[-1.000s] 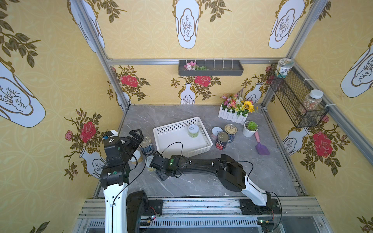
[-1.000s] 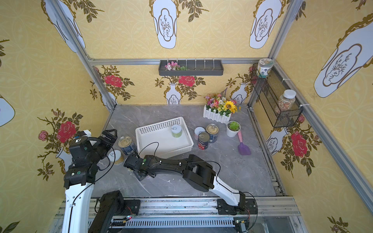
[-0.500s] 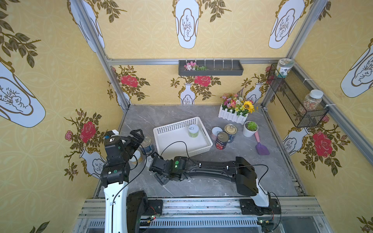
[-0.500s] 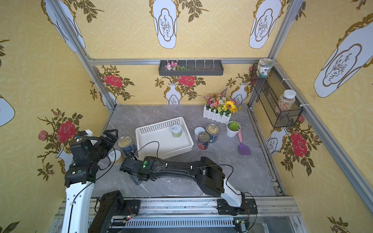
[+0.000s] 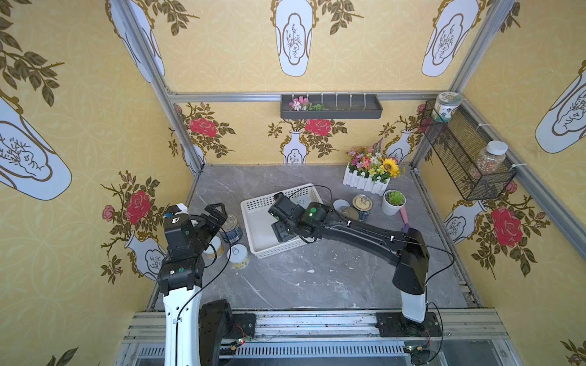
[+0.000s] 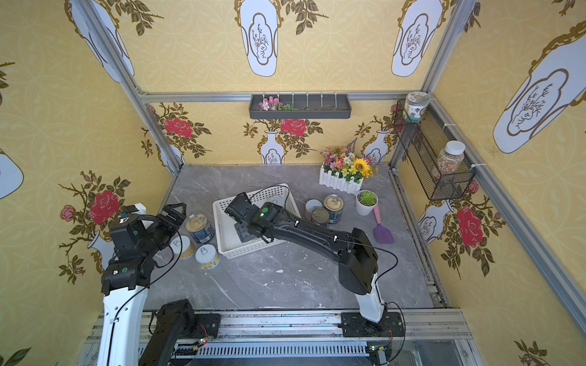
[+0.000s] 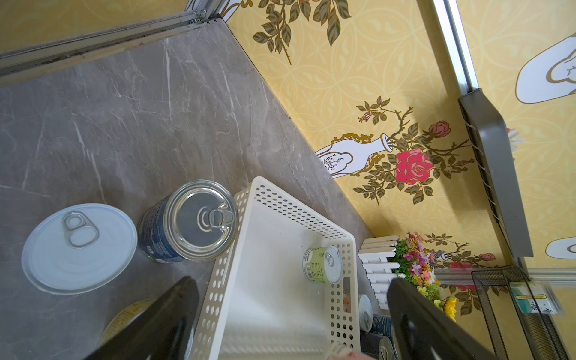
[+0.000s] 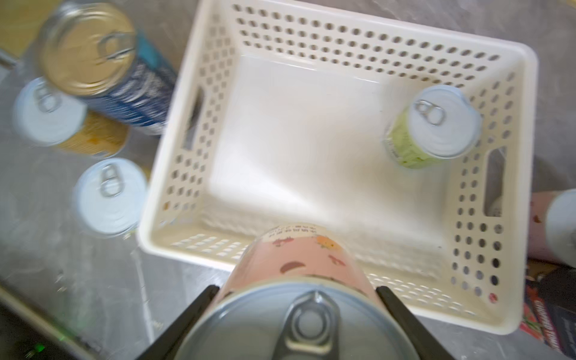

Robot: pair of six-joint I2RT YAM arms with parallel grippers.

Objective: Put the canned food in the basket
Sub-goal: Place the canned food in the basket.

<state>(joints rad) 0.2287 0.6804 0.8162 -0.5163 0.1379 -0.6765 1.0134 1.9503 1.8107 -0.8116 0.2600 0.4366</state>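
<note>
Gripping a pink-labelled can by its sides, the right gripper has its jaws partly spread and pressed against the tin. It holds the tin upright in the air above the front wall of the basket, not yet set down. The left gripper is spread fully wide, holds nothing, and hangs near the left edge of the counter. Inside the basket, one green-labelled can stands in the far right corner; the rest of the floor is bare. Between the basket and the counter's left edge stand a dark blue can just beside the basket wall, a white-lidded yellow can and a second yellow can. A cluster of three cans stands just beside the basket's right wall. Assessment: one can placed, one in hand, six outstanding; the task is at an early stage.
</note>
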